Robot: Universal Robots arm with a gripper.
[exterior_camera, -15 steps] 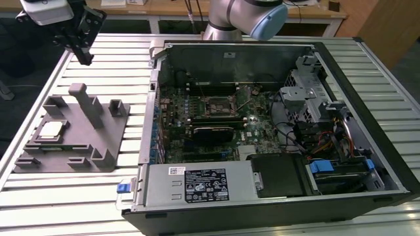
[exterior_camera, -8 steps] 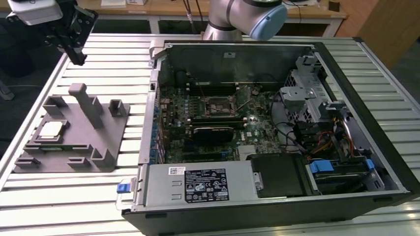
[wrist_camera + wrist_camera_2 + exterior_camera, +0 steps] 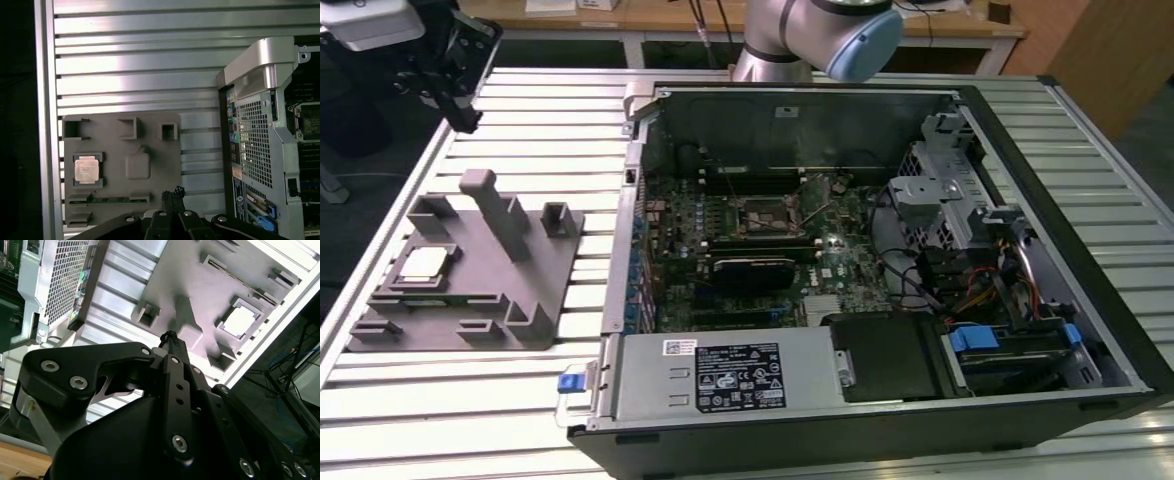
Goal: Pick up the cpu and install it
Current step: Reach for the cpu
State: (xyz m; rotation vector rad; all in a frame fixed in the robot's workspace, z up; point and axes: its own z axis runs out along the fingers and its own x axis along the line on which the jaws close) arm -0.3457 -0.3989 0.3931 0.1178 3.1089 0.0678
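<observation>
The silver table of ribbed aluminium slats carries two things. A grey plastic fixture with upright posts lies flat on it at the exterior view's left. Just beside it, not touching, toward the exterior view's right, a large black and silver open computer case lies on its side.

cpu: small flat square chip, pale silvery top, thin darker rim. Lies flat, top up, seated in a square pocket of the grey fixture, by the fixture's edge nearest the desk edge.
</observation>
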